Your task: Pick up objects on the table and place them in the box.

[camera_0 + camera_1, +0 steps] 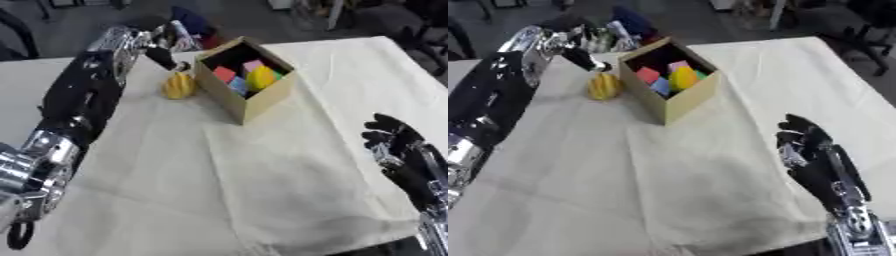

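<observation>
Left eye view: the left hand (pixel 162 52) reaches over the yellow object (pixel 179 86), fingers nearly level and well above the table; contact cannot be confirmed. That object lies on the worktop (pixel 262 175) beside the box (pixel 249 102), which holds coloured blocks (pixel 245 75). The right hand (pixel 802 145) rests open at lower right.

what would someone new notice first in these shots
The open tan cardboard box at the table's far middle, holding bright pink, red, blue and yellow blocks, draws the eye first. Just to its left a yellow ridged object sits on the cream tablecloth, with the left robot hand near it. The right robot hand rests open at the lower right.
</observation>
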Controlling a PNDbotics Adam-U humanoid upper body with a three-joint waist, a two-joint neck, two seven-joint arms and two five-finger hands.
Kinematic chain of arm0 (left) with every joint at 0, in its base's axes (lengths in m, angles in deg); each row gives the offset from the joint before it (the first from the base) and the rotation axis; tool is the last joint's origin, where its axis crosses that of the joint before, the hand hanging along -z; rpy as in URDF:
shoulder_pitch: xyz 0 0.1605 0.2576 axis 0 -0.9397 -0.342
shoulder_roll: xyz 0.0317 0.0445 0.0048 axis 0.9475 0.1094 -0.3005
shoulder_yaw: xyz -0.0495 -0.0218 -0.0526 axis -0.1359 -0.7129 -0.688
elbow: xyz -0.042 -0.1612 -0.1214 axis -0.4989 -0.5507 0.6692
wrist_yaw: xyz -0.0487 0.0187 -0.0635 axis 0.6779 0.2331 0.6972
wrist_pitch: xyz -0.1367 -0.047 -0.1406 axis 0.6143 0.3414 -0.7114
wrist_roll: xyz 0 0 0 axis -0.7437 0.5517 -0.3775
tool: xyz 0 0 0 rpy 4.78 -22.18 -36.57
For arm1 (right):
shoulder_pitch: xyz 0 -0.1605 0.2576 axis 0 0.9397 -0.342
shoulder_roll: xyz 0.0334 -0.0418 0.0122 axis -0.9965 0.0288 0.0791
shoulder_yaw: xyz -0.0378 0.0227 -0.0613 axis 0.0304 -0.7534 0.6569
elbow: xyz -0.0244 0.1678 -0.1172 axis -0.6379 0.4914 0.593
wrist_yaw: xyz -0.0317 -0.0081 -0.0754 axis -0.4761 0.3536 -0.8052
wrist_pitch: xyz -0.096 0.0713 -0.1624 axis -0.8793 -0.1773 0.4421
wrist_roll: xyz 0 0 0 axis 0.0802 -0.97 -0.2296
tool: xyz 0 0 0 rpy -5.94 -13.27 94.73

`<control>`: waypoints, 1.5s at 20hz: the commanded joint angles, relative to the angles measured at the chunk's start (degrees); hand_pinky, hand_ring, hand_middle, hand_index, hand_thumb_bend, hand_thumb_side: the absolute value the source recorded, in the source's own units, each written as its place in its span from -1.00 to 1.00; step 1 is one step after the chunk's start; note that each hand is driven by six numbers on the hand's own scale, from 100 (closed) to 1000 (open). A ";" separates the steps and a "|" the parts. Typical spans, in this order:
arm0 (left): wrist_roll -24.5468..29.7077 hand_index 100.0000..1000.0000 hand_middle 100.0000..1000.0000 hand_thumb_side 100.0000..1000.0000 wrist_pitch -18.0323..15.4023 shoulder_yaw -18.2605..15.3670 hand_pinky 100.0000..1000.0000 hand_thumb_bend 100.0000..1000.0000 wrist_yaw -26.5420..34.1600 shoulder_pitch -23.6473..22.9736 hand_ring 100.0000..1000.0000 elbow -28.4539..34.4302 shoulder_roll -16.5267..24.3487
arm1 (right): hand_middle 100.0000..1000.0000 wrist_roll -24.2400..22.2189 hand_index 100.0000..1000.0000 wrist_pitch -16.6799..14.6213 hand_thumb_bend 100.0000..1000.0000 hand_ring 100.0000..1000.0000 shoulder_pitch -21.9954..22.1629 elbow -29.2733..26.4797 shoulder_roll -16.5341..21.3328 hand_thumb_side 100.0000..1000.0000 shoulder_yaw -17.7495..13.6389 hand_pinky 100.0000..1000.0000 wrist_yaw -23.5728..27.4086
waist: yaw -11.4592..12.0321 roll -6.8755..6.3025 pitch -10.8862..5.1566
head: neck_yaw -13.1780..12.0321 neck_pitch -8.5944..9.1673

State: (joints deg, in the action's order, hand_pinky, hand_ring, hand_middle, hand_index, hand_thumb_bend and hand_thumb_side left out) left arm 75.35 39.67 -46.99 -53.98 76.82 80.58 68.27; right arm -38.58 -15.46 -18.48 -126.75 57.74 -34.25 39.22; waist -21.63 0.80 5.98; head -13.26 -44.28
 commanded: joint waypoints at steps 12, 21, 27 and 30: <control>-7.74 0.63 0.30 -0.49 7.42 -1.66 0.23 -0.11 -4.71 -0.99 0.17 -3.20 -1.68 | 0.50 0.00 0.74 0.05 -1.00 0.52 -1.49 -0.84 0.82 -0.25 -0.24 0.51 0.62 | -1.56 -0.40 1.01 | -2.57 0.16; -9.41 0.28 -0.09 -0.96 8.07 -1.79 -0.07 -0.41 -2.16 -1.85 -0.11 -4.97 -2.03 | 0.50 0.06 0.74 0.09 -1.00 0.52 -1.57 -0.86 0.82 -0.25 -0.33 0.51 0.70 | -1.79 -0.41 1.27 | -4.91 0.16; -9.51 -0.04 -0.42 -0.98 5.25 -1.29 -0.23 -0.56 -0.05 -0.97 -0.35 0.72 0.41 | 0.50 0.35 0.74 0.12 -1.00 0.52 -1.18 -0.76 0.99 -0.25 -0.66 0.51 0.56 | -1.04 -0.40 0.58 | -3.99 0.16; -10.37 -0.06 -0.44 -1.00 3.94 -0.88 -0.23 -0.57 0.92 0.40 -0.35 7.76 3.09 | 0.50 0.42 0.74 0.10 -1.00 0.52 -0.93 -0.70 1.16 -0.26 -0.78 0.51 0.41 | -0.46 -0.54 0.11 | -3.63 0.16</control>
State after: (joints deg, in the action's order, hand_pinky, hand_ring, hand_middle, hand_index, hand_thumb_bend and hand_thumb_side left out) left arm 65.28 44.30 -48.08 -53.64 75.40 84.77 68.75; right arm -38.41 -15.33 -18.93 -126.74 57.78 -34.59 39.52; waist -22.04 0.80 7.04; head -17.12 -44.28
